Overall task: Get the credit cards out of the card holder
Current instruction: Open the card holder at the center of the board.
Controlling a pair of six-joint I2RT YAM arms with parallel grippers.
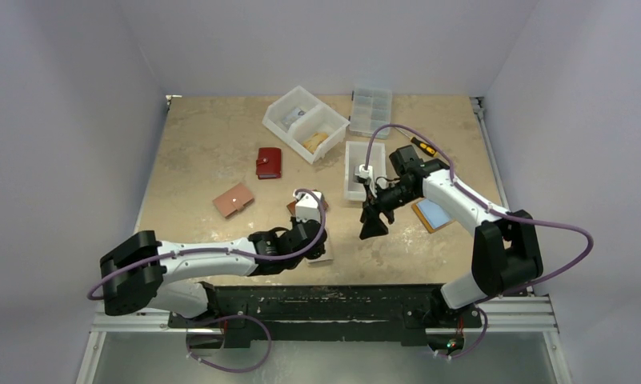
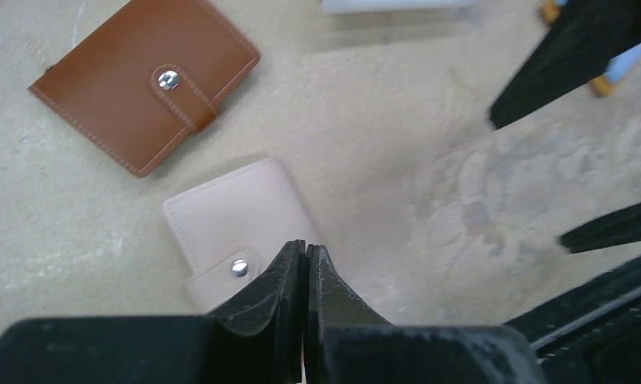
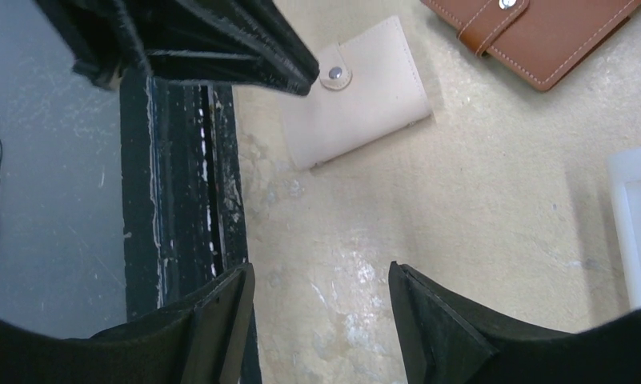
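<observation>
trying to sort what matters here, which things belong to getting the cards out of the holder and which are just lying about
Job: pale pink card holder, with the shut left gripper at its flap; brown card holder; red card holder; salmon card holder.
Lying about: clear bins; compartment box; white tray; screwdriver; light blue board with a wooden frame.

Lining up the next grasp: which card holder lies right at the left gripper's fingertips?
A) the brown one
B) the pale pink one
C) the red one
B: in the left wrist view the shut left gripper has its tips at the edge of the pale pink card holder, beside its snap tab. The brown card holder lies apart, farther off.
</observation>
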